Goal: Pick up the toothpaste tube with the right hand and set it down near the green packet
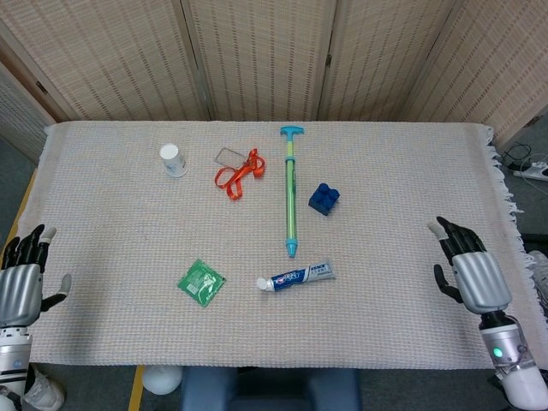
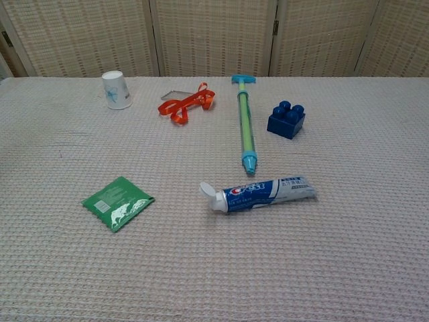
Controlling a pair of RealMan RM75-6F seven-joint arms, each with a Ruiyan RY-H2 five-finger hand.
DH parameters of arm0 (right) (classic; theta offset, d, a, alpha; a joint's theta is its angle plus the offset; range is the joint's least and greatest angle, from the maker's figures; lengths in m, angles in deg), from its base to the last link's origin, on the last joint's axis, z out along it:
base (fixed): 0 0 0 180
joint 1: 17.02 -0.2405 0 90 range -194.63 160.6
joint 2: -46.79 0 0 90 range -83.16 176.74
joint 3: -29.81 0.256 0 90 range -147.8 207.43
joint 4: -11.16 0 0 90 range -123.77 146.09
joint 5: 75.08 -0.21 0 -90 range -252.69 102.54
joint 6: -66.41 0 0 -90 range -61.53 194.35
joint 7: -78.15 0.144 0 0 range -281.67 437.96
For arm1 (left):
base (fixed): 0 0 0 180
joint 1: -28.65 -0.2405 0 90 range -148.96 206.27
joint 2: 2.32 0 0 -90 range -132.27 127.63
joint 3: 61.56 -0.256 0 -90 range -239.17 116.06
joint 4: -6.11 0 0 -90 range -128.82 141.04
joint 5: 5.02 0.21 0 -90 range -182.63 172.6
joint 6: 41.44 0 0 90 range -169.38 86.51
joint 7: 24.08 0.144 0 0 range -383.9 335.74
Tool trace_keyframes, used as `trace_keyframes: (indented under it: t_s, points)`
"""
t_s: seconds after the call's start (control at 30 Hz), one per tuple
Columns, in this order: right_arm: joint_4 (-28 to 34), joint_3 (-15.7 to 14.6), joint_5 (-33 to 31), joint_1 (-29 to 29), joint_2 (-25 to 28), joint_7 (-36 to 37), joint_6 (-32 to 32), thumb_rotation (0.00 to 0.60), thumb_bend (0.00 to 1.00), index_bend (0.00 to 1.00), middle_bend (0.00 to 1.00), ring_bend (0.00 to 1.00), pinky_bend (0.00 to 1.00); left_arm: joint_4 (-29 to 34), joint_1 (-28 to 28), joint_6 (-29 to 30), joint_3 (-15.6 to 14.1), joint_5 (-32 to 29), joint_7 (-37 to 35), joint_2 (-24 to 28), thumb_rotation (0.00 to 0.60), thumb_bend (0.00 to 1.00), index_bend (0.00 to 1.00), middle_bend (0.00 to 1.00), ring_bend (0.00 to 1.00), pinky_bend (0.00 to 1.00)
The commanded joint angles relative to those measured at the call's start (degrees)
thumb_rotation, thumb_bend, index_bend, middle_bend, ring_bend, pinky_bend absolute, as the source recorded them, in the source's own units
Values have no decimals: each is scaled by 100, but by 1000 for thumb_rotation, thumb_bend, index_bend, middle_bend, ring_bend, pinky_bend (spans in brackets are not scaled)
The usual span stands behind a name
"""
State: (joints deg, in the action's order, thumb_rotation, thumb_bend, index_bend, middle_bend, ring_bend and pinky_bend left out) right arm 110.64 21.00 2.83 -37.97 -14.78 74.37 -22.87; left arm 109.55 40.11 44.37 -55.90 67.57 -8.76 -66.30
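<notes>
The blue and white toothpaste tube (image 1: 296, 276) (image 2: 260, 192) lies flat on the woven cloth, cap pointing left, a short way right of the green packet (image 1: 201, 282) (image 2: 117, 202). Nothing touches it. My right hand (image 1: 470, 271) hovers far off by the table's right edge, fingers spread and holding nothing. At the front left corner my left hand (image 1: 22, 278) is likewise spread and empty. The chest view shows neither hand.
A green and blue pump stick (image 1: 291, 191) (image 2: 245, 123) runs back from just above the tube. A blue toy block (image 1: 324, 198) (image 2: 286, 120), an orange lanyard (image 1: 238, 171) (image 2: 187, 102) and a white paper cup (image 1: 173, 159) (image 2: 116, 90) sit further back.
</notes>
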Motion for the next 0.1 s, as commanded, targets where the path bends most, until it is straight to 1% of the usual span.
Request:
trace_keyframes:
  t_s: [0.03, 0.1]
  points:
    - [-237, -91, 238, 488, 52, 388, -340, 600, 609, 0, 60, 82, 101, 159, -164, 163, -138, 128, 121, 43, 600, 449, 0, 56, 105, 0]
    - [-327, -77, 296, 645, 54, 486, -437, 600, 609, 0, 60, 82, 101, 238, -236, 222, -211, 212, 178, 43, 600, 449, 0, 57, 105, 0]
